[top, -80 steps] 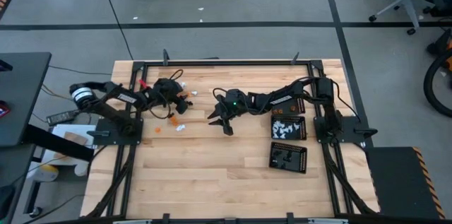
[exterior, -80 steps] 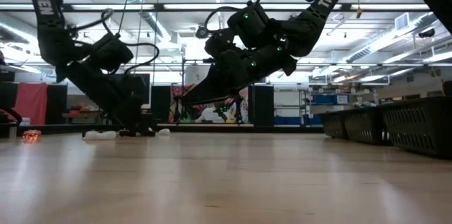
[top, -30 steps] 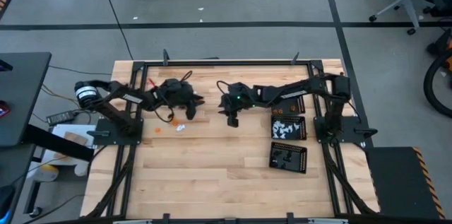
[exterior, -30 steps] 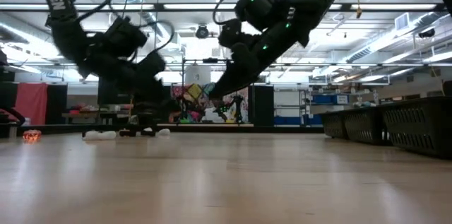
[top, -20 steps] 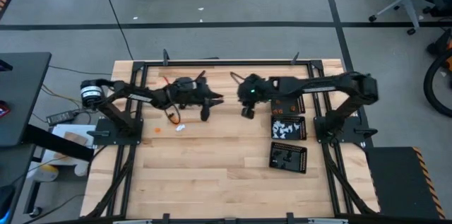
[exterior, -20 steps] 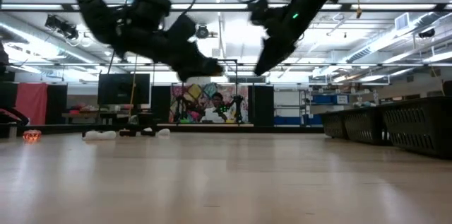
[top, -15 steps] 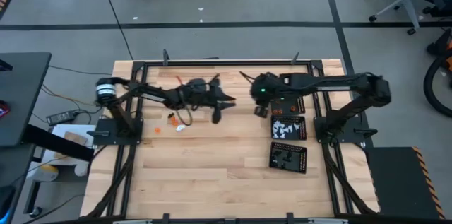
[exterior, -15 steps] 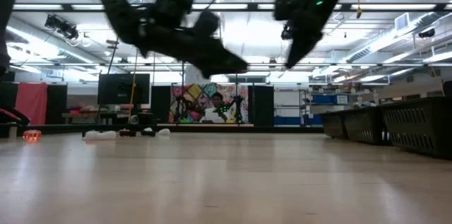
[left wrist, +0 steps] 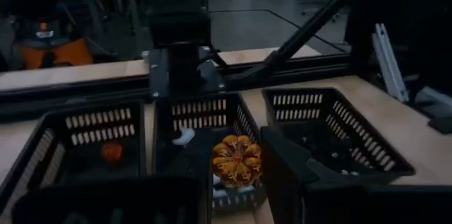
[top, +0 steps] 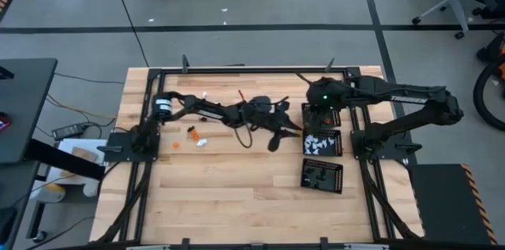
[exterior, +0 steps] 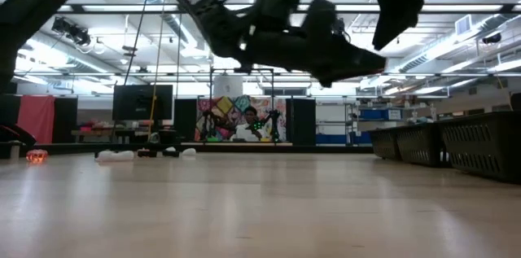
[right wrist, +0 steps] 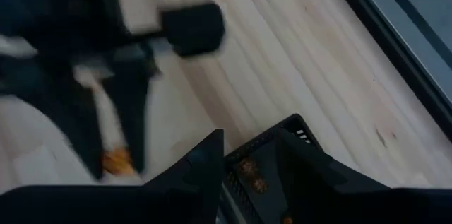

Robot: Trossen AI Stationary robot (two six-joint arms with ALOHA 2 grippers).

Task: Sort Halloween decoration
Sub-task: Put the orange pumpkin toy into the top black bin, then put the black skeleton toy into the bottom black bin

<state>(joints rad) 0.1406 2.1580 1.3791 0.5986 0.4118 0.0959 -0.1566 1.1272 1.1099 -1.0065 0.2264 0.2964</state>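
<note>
My left gripper reaches across the table, just left of three black perforated trays, and is shut on an orange pumpkin piece of the Halloween decoration. It hangs high over the table in the low view. My right gripper hovers at the far tray, which holds orange pieces. The middle tray holds white pieces, the near tray dark and white ones. More small pieces lie on the wood at the left. My left gripper pinches the pumpkin piece by its two sides between its two fingers. The fingers point toward the table's right edge, slanting a little down. The piece is lifted clear of the table, in front of the middle tray.
Loose white pieces and orange pieces lie near the left arm's base. A black frame rail runs round the table. The near half of the wooden top is bare. The two arms' wrists are close together by the trays.
My left gripper has risen and swung far toward the table's right edge, from the loose pieces to just left of the trays, carrying the pumpkin piece. My right gripper has risen and gone toward the right and far edges, from the table's middle to the far tray.
</note>
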